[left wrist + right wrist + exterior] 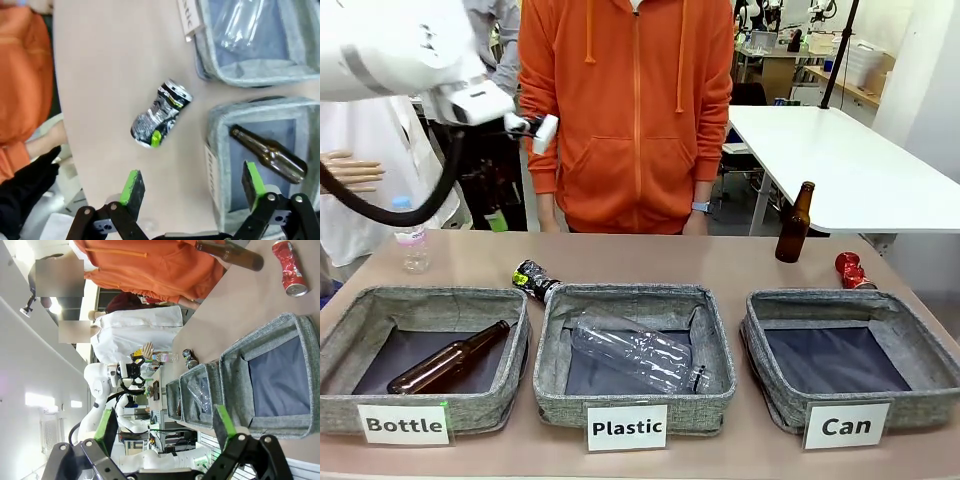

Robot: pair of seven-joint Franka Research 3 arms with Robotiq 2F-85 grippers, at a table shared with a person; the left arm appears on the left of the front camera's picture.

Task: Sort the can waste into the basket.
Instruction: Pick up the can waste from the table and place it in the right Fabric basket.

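Bottle basket (480, 405): front left of the table (650, 255), nearest the camera; a brown bottle (448, 361) lies slantwise on its dark lining.
left tool (192, 182): green-padded fingers wide apart, gripping nothing, hanging above the table short of the dark can.
dark can (534, 278): crushed, on its side on the table, just behind the gap between the Bottle basket and the Plastic basket, outside both.
Plastic basket (555, 400): front middle; a clear plastic bottle (638, 352) lies inside.
person (625, 110): orange hoodie, standing at the far edge.
Can basket (780, 400): front right; bare dark lining.
upright bottle (794, 224): brown glass, standing behind the Can basket.
red can (851, 271): crushed, lying on the table just behind the Can basket's far right corner, outside it.
right tool (165, 421): fingers wide apart, gripping nothing, well off from the Can basket.
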